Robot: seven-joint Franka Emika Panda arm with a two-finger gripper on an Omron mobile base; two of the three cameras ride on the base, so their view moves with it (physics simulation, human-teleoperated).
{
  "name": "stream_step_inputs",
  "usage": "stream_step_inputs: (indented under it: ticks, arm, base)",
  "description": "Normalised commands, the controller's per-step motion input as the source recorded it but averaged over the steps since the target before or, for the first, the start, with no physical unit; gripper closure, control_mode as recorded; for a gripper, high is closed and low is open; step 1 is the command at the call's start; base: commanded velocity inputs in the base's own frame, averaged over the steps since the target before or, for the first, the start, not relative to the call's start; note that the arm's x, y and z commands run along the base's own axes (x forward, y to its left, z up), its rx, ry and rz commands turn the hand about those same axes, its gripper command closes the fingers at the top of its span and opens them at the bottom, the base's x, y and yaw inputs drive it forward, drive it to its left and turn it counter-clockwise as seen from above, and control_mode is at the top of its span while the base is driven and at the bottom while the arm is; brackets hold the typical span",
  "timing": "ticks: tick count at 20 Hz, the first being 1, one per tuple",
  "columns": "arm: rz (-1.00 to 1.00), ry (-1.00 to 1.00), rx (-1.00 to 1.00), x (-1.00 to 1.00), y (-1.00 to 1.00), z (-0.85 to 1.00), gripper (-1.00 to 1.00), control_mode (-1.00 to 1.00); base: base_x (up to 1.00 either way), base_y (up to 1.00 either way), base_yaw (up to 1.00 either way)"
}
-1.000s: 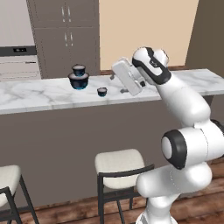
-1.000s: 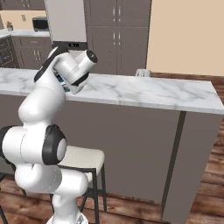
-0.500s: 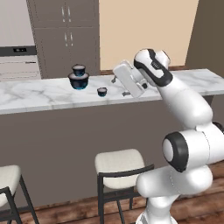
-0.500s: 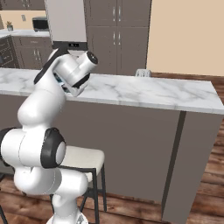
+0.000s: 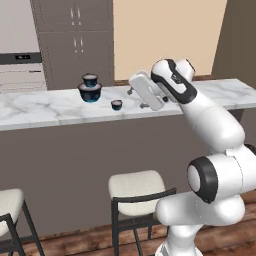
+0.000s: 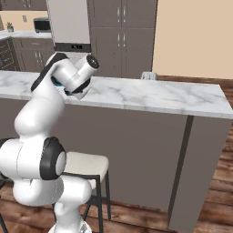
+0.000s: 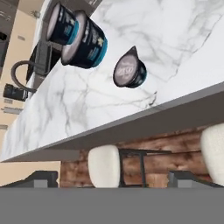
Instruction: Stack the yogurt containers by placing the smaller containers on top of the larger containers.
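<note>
On the marble counter (image 5: 45,107) the medium yogurt container (image 5: 90,79) sits stacked on the large one (image 5: 90,93). The tiny container (image 5: 116,104) stands alone a little to their right, nearer the front edge. My gripper (image 5: 136,98) hovers just right of the tiny cup, above the counter's front edge, open and empty. In the rolled hand view, the stacked pair (image 7: 83,39) and the tiny cup (image 7: 129,70) lie ahead of my spread fingertips (image 7: 41,177). In the right base view my arm hides the cups except a teal sliver (image 6: 55,83).
Two pale stools (image 5: 137,187) (image 5: 7,207) stand under the counter's front. A dark faucet (image 7: 17,74) rises beyond the stack. A small pale object (image 6: 148,75) sits at the counter's far edge. Grey cabinets (image 5: 75,45) and an oven (image 5: 20,65) line the back wall.
The hand has shifted only slightly near the tiny cup. The cups have not moved and the jaws stay open.
</note>
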Motion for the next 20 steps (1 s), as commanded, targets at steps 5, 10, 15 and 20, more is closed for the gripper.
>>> stream_step_inputs:
  ticks: [5, 10, 15, 20]
  arm:
    - [0.01, -0.05, 0.00, 0.21, 0.00, 0.00, -1.00, -1.00]
    - [0.05, 0.01, 0.00, 0.41, 0.00, 0.00, -1.00, -1.00]
    - [0.05, -0.01, -0.07, 0.14, 0.02, 0.00, -1.00, -1.00]
    - [0.02, -0.06, -0.13, -0.12, 0.04, -0.12, -1.00, -1.00]
  base:
    - [0.00, 0.00, 0.00]
    - [0.00, 0.00, 0.00]
    - [0.00, 0.00, 0.00]
    - [0.00, 0.00, 0.00]
